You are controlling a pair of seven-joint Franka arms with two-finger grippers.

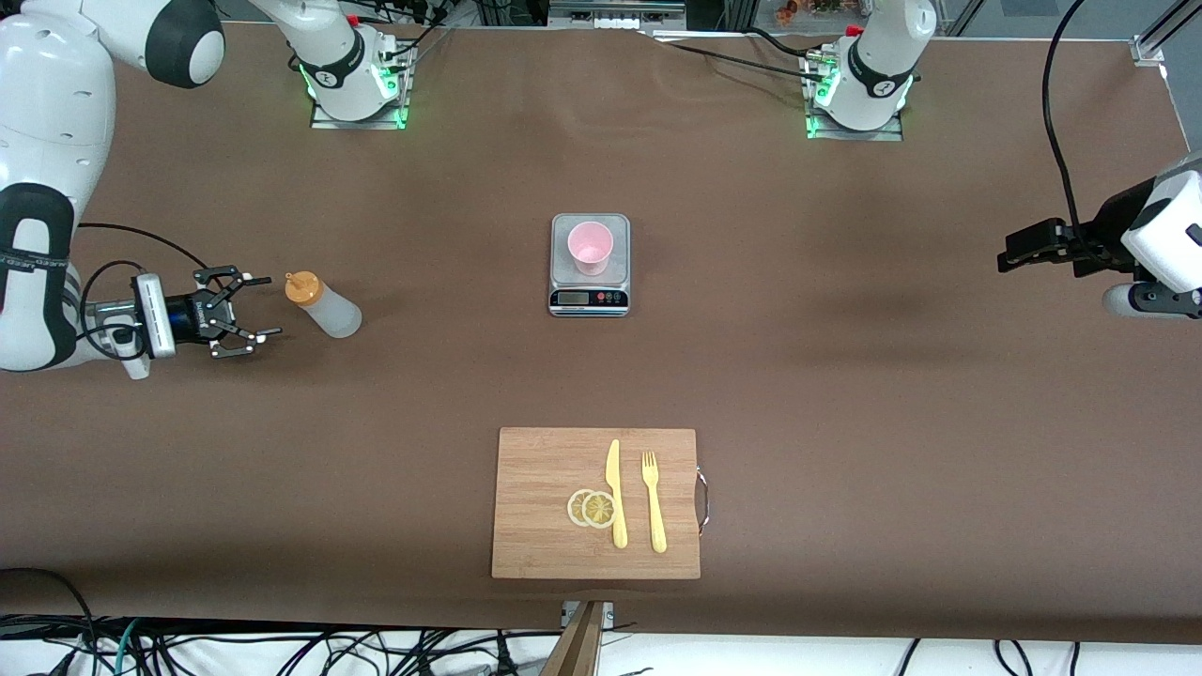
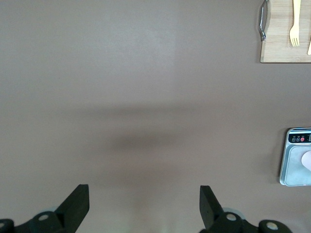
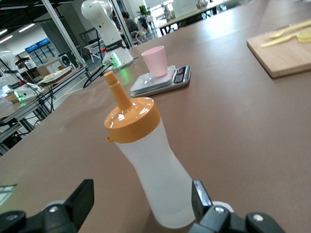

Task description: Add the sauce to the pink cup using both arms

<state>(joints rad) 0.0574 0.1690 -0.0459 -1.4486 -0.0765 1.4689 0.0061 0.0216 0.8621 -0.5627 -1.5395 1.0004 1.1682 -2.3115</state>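
The sauce bottle [image 1: 324,305], whitish with an orange nozzle cap, stands upright on the table toward the right arm's end. My right gripper [image 1: 261,306] is open and low beside it, fingertips just short of the bottle, not gripping. In the right wrist view the bottle [image 3: 148,165] stands close ahead of the open gripper [image 3: 142,195]. The pink cup [image 1: 590,247] stands on a small scale [image 1: 589,299] at mid-table; it also shows in the right wrist view [image 3: 154,60]. My left gripper [image 1: 1019,253] waits open and empty over bare table at the left arm's end [image 2: 144,204].
A wooden cutting board [image 1: 545,469] lies nearer the front camera than the scale, with a yellow knife [image 1: 615,493], a yellow fork [image 1: 653,502] and two lemon slices [image 1: 592,508] on it. The scale [image 2: 294,167] and the board [image 2: 279,46] show in the left wrist view.
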